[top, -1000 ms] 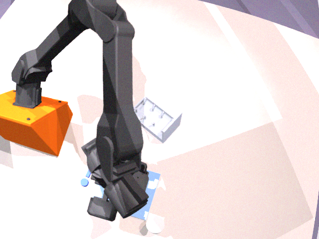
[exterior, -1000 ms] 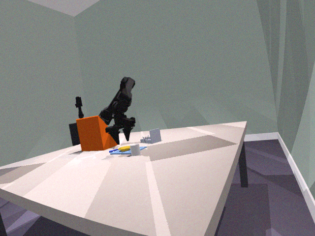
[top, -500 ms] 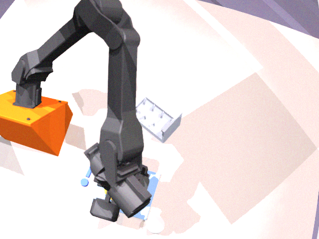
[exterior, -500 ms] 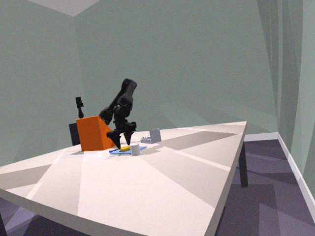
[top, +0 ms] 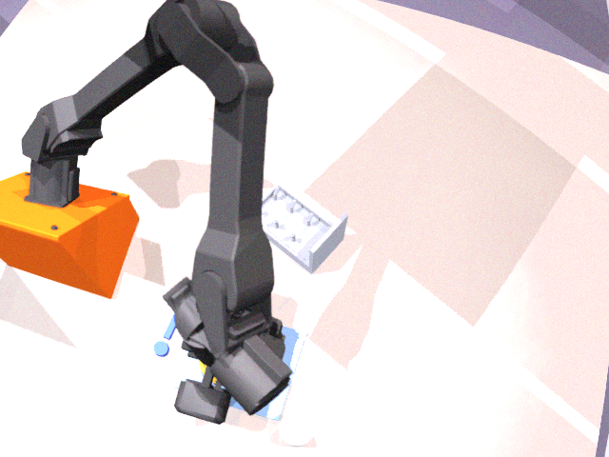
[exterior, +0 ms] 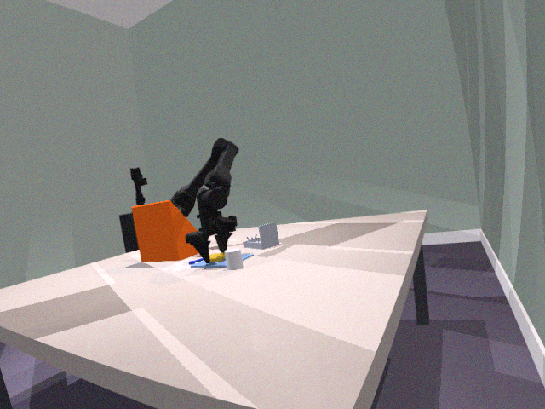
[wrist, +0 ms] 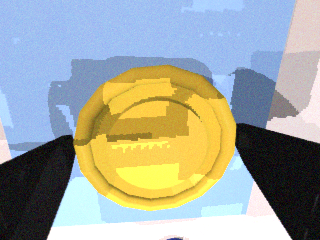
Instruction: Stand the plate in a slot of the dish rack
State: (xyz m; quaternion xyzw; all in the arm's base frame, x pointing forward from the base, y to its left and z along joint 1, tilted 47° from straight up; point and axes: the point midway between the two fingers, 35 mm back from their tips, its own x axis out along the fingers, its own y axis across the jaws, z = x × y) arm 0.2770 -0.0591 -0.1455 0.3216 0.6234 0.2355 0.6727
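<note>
The plate (top: 202, 366) (exterior: 216, 257) (wrist: 155, 145) lies flat on the blue mat (top: 291, 344) (exterior: 249, 256) (wrist: 150, 30), left of the dish rack (top: 328, 242) (exterior: 268, 235) in the exterior view. Grasping seems the step in hand; closing should come next. The gripper (exterior: 216, 257) (wrist: 156, 137) stands wide open, fingers either side of the rim, holding nothing; contact I cannot tell.

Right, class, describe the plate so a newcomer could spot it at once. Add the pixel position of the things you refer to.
Find the orange block (top: 98, 246) (exterior: 156, 233) under the arm, then the flat blue mat (top: 290, 344) (exterior: 246, 257) (wrist: 150, 30) on the table nearby. The plate (exterior: 216, 257) (wrist: 155, 142) lies on that mat: round, rimmed and yellow, unlike the white cylinder (exterior: 234, 259) and the dish rack (top: 328, 243) (exterior: 268, 235).
</note>
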